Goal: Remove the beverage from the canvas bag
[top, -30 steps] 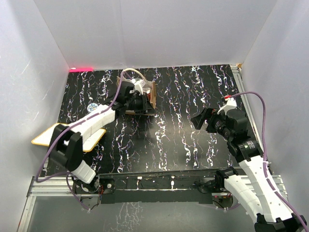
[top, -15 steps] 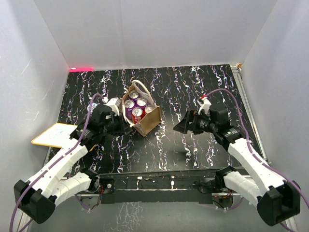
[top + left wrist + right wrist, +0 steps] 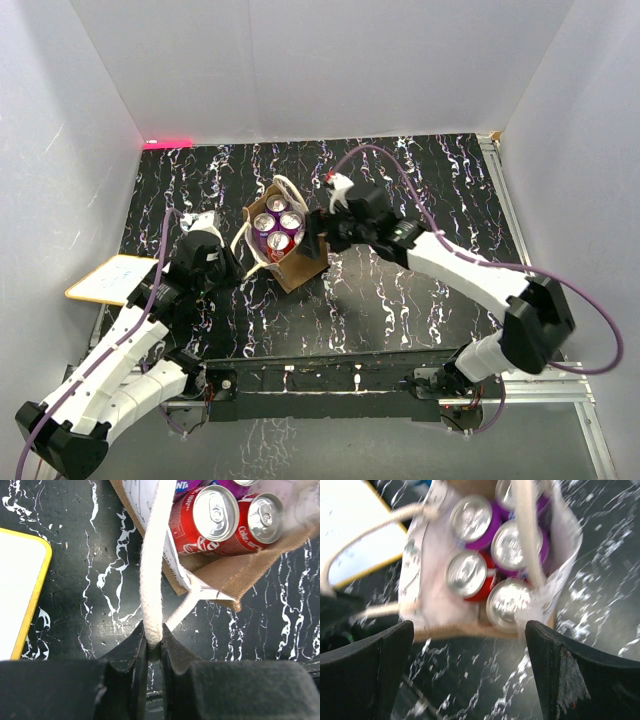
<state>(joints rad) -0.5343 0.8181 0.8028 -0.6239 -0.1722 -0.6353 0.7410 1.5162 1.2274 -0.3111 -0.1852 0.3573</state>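
Observation:
The canvas bag (image 3: 296,262) stands upright left of the table's middle, holding several soda cans, purple (image 3: 268,222) and red (image 3: 281,240). My left gripper (image 3: 229,266) is at the bag's left and is shut on one cream loop handle (image 3: 151,580); red cans (image 3: 212,517) and the tan bag wall (image 3: 225,575) show beyond it. My right gripper (image 3: 319,234) is open at the bag's right rim. In the right wrist view it (image 3: 469,630) hovers over the bag's near edge, with the cans (image 3: 467,574) just ahead and the other handle (image 3: 526,535) crossing over them.
A flat yellow-edged white board (image 3: 115,278) lies at the table's left edge, also seen in the left wrist view (image 3: 15,580). White walls enclose the table on three sides. A red light strip (image 3: 168,142) glows at the back left.
My right arm has swung left from the table's right side to the bag's rim. My left gripper has drawn back toward the near left, still gripping the handle. The bag has shifted slightly.

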